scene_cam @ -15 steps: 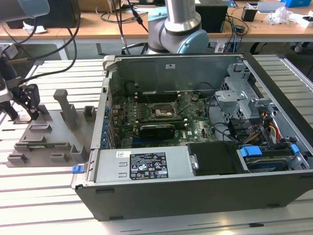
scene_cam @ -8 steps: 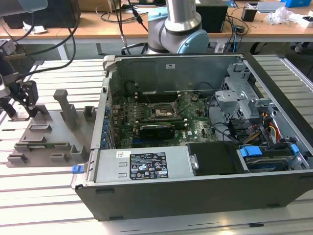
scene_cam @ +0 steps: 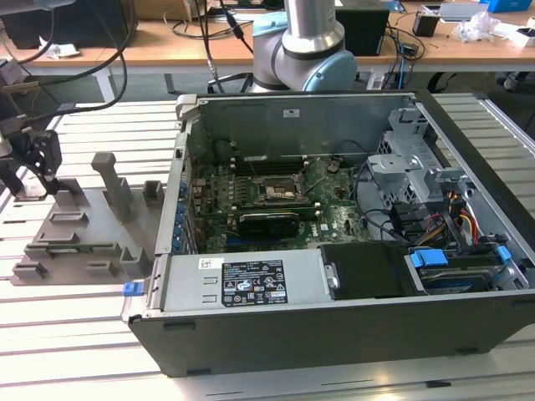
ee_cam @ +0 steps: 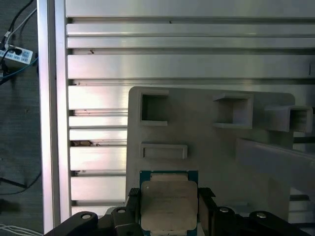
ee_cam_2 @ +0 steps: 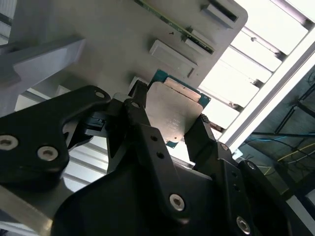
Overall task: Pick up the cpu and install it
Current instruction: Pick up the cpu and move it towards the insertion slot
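While the open case [scene_cam: 334,334] sits to the exterior view's right, the gripper [scene_cam: 48,185] at the grey tray [scene_cam: 84,219] on the left has its fingers [ee_cam_2: 142,115] closed on the cpu [ee_cam_2: 174,105].

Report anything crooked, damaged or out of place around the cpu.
Nothing stands out. The cpu sits square in the gripper, gripped by two opposite edges over the grey tray; no chips or cracks show on it.
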You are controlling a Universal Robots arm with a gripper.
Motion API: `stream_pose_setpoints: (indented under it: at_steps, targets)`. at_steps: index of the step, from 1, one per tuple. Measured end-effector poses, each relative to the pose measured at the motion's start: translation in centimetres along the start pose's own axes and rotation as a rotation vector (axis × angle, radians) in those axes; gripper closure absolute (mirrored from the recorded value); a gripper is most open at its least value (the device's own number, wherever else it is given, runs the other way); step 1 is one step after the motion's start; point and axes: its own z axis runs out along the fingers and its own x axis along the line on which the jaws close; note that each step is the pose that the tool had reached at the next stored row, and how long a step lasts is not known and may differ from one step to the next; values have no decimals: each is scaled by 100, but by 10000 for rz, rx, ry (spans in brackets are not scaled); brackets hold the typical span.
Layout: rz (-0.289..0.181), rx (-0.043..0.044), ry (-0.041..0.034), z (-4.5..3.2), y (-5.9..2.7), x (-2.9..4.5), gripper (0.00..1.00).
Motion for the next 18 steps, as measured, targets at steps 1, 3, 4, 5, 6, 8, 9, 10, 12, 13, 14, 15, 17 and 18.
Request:
stream_pose_setpoints:
  at_steps: [1, 3, 4, 5, 6, 8, 9, 10, 12, 13, 14, 15, 17, 18]
  targets:
    - [0, 0, 0, -15, 0, 0, 45]
    - [0, 0, 1, -32, -1, -1, 45]
    - [0, 0, 0, -43, -1, -1, 45]
    - [0, -1, 0, -50, -1, -1, 45]
    - [0, 0, 0, -61, -2, -2, 45]
    - [0, 0, 1, -80, -2, -2, 45]
    - [0, -1, -1, -94, -3, -2, 45]
    - [0, 0, 1, -100, -3, -3, 45]
    - [-1, 0, 0, -118, -3, -3, 45]
    - [-1, 0, 0, -130, -4, -3, 45]
    - [0, 0, 1, -143, -4, -4, 45]
    - [-1, 0, 1, -152, -4, -4, 45]
    - [-1, -1, -1, -169, 1, -5, 45]
    - [-2, 1, 1, -194, 5, -5, 45]
